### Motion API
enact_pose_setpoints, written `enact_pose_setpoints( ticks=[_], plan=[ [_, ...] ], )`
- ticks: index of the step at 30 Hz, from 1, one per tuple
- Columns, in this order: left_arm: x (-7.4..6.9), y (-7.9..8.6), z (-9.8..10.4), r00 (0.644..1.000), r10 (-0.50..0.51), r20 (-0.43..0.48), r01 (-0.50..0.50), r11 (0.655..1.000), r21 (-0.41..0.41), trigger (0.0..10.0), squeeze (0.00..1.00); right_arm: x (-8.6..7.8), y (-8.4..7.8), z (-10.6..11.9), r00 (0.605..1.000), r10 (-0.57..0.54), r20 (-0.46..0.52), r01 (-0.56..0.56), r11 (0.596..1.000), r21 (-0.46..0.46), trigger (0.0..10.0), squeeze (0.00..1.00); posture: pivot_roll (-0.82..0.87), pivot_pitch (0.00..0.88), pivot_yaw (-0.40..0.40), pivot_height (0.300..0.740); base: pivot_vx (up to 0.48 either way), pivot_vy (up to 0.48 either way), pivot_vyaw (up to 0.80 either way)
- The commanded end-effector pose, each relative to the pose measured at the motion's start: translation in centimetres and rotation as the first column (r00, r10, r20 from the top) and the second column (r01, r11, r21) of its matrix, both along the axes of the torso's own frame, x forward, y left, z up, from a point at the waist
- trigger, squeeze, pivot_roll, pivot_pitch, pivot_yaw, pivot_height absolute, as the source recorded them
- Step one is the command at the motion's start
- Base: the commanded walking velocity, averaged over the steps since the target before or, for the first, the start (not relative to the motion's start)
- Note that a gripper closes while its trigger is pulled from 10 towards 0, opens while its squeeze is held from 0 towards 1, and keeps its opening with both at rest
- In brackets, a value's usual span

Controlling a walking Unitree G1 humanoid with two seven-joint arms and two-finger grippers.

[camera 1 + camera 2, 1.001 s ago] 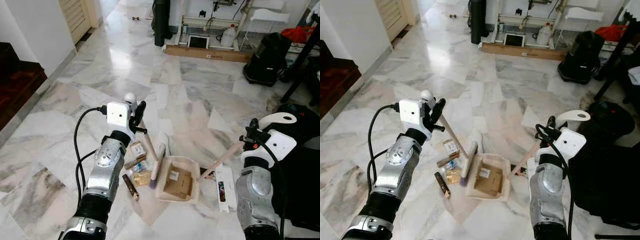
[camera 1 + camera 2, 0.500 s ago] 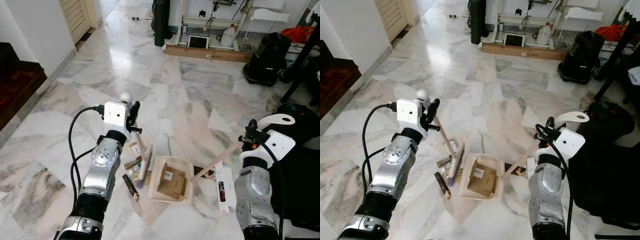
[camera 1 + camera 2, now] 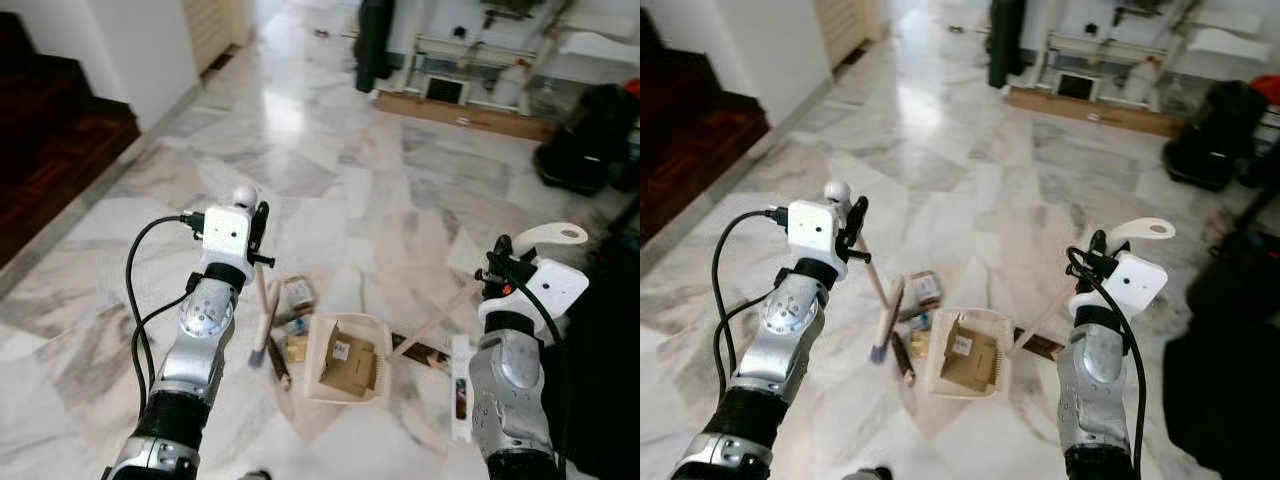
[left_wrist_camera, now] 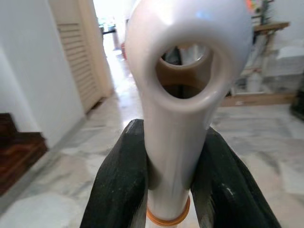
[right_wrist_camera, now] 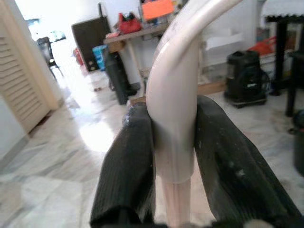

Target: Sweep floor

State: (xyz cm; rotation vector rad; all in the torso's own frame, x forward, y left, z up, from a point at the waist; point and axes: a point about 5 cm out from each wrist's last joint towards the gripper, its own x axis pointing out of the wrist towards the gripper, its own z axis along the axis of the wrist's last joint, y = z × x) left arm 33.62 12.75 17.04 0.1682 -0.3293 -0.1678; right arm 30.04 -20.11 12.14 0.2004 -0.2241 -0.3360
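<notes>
With my left gripper (image 4: 168, 183) clamping the pale broom handle (image 4: 183, 95) and right gripper (image 5: 173, 154) clamping the cream dustpan's handle (image 5: 173, 118), cardboard sits inside the dustpan (image 3: 345, 360) while scattered wrappers (image 3: 292, 315) remain outside.

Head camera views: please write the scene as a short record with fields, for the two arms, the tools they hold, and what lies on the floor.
left gripper: jaws shut on the broom handle
broom: head down on the floor, beside the litter
right gripper: jaws shut on the dustpan handle
dustpan: flat on the marble floor, a piece of cardboard inside it
litter: small wrappers between broom and dustpan, not yet in the pan
background: long cardboard box, black bag
</notes>
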Motion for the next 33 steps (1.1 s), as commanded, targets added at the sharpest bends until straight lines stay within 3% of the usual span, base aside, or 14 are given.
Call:
enact_pose_setpoints(
  ticks=[1, 33],
  plan=[
    [-0.21, -0.16, 1.07, 0.998, -0.005, 0.069, 0.005, 1.0, 0.0, 10.0, 0.0, 0.2, 0.11, 1.48, 0.998, 0.009, 0.063, -0.009, 1.0, -0.004, 10.0, 0.0, 0.07, 0.101, -0.033, 0.74, 0.0, 0.0, 0.8],
    [-0.14, -0.16, 0.29, 0.998, 0.026, 0.051, -0.028, 0.999, 0.027, 10.0, 0.0, 0.18, 0.03, 1.49, 0.998, 0.018, 0.06, -0.017, 1.0, -0.014, 10.0, 0.0, 0.07, 0.06, -0.034, 0.74, 0.0, 0.0, 0.8]
  ],
)
